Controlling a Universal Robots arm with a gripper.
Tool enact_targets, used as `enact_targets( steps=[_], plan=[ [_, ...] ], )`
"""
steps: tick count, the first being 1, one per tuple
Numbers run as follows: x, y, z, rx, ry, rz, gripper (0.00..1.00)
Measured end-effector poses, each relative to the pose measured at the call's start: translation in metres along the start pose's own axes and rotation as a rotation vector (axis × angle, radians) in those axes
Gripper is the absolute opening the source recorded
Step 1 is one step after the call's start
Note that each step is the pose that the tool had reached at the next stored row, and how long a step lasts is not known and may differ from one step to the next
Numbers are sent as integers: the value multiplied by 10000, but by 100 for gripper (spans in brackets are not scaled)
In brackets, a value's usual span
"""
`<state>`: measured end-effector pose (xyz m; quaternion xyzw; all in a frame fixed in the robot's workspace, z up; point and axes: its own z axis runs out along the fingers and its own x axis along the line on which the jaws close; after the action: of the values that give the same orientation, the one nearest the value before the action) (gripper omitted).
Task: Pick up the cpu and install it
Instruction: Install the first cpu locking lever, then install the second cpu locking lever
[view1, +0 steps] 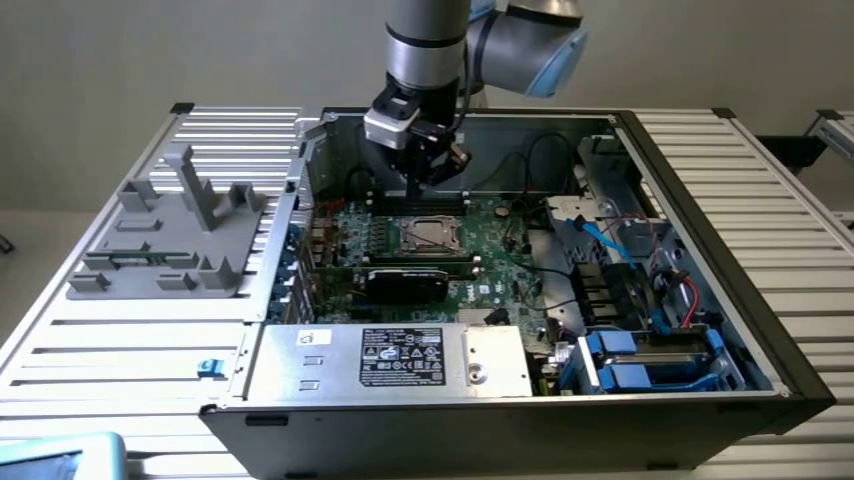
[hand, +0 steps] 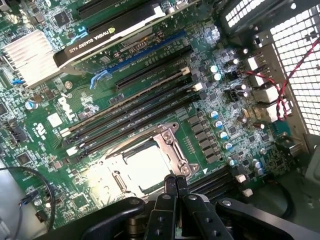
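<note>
The cpu (view1: 430, 234) lies flat in the silver socket frame (view1: 429, 218) on the green motherboard inside the open computer case (view1: 694, 180). In the wrist view the cpu (hand: 145, 165) shows its pale shiny top, ringed by the metal-edged socket frame (hand: 170, 137). My gripper (view1: 435, 182) hangs above the board, just behind the socket in the exterior view. In the wrist view the gripper (hand: 175, 181) is shut, its black fingertips (hand: 170, 182) pressed together with nothing between them, close over the edge of the socket beside the cpu.
A graphics card (view1: 404, 282) (hand: 107, 35) lies next to the socket, and memory slots (hand: 135, 107) run between the two. A grey plastic fixture (view1: 174, 235) stands on the slatted table at the exterior view's left. The power supply (view1: 387, 358), blue drive bays (view1: 654, 362) and loose cables (hand: 279, 90) crowd the case.
</note>
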<state>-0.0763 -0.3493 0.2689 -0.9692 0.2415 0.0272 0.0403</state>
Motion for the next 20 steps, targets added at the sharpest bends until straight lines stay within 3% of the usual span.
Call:
enact_targets(
  steps=[4, 20],
  plan=[
    [-2, -12, -118, -27, -32, -3, 12],
    [-2, -12, -119, -26, -35, -3, 12]
  ],
)
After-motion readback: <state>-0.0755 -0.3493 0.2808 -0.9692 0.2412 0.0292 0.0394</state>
